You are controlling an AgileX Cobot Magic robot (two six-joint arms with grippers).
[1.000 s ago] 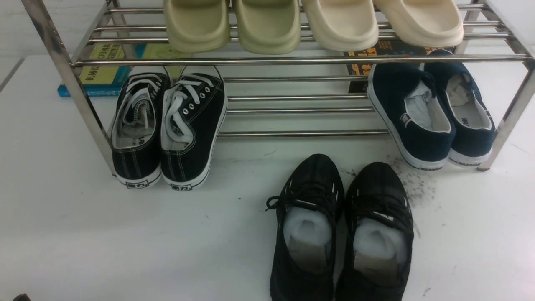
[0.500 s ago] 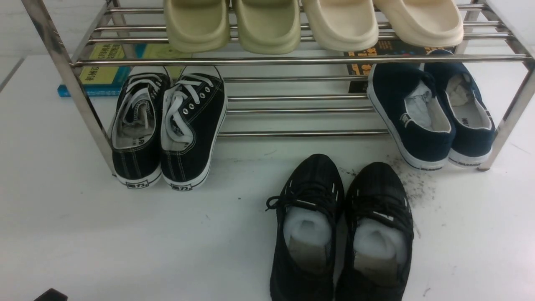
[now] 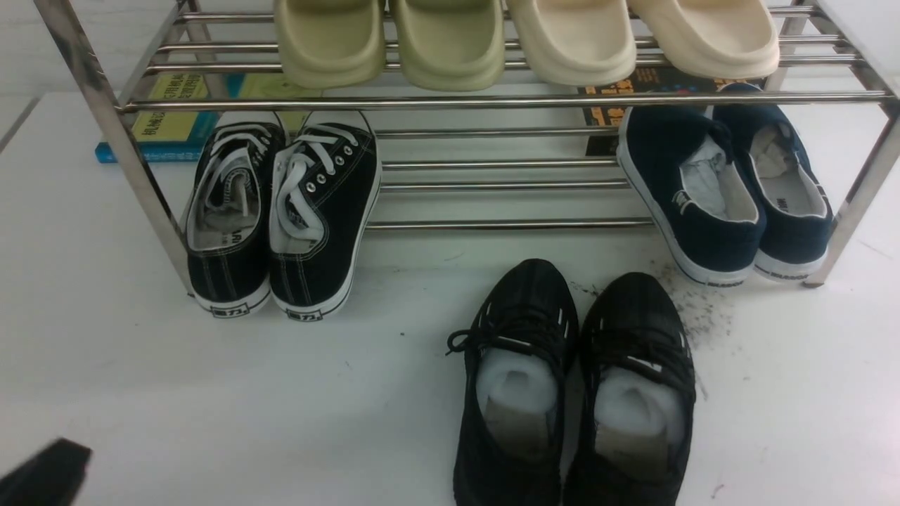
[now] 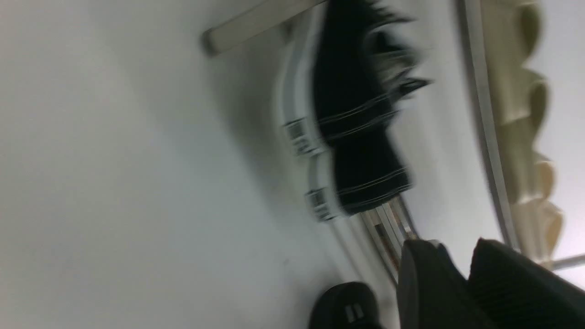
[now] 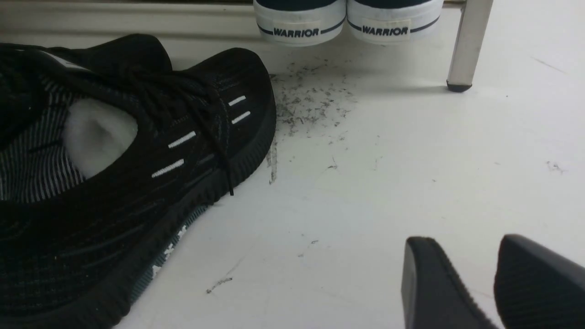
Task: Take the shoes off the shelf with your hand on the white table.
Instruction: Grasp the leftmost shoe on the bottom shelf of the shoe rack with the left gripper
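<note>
1. Front view: a pair of black canvas low-top sneakers with white laces (image 3: 281, 218) is sitting side by side at the left end of the lower tier of a two-tier chrome-tube shoe rack (image 3: 492, 102). The heels are facing the robot, just beside the rack's left front leg.
2. The black left gripper (image 3: 43, 476) is showing as a blurred dark shape in the lower left corner. It is hanging over the plain white table (image 3: 211, 393), well apart from the sneakers.
3. Left wrist view, blurred: its fingertips (image 4: 425, 283) are standing slightly parted and gripping nothing, with the sneakers' heels ahead.
4. Right wrist view: the black right gripper (image 5: 475, 274) is hovering over the table, jaws apart and empty. It is near black mesh running shoes (image 5: 114, 183) lying in front of the rack.
5. Navy slip-ons with white soles (image 3: 724, 190) are occupying the lower tier's right end, while pale green foam slides (image 3: 390, 42) and cream foam slides (image 3: 640, 35) are lining the upper tier.
</note>
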